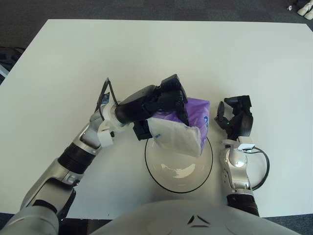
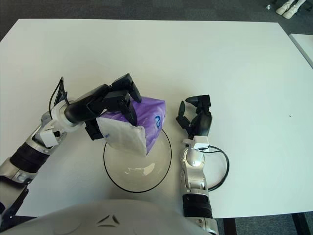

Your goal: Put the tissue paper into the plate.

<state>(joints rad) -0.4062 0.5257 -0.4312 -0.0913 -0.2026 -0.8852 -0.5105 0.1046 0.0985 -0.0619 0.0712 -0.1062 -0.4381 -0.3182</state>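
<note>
The left hand (image 1: 164, 100) is clamped on the purple-and-white tissue pack (image 1: 183, 128), holding it tilted over the far rim of the white plate (image 1: 166, 176) on the bench (image 1: 244, 58). The right hand (image 1: 237, 117) shows just right of the plate, fingers loosely curled, holding nothing.

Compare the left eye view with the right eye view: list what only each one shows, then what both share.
Only the left eye view: a dark object at the left edge. Only the right eye view: a second white surface at the right edge. Both: the left hand gripping the tissue pack over the plate, the right hand idle right of the plate, the white table, and shoes on the floor.
</note>
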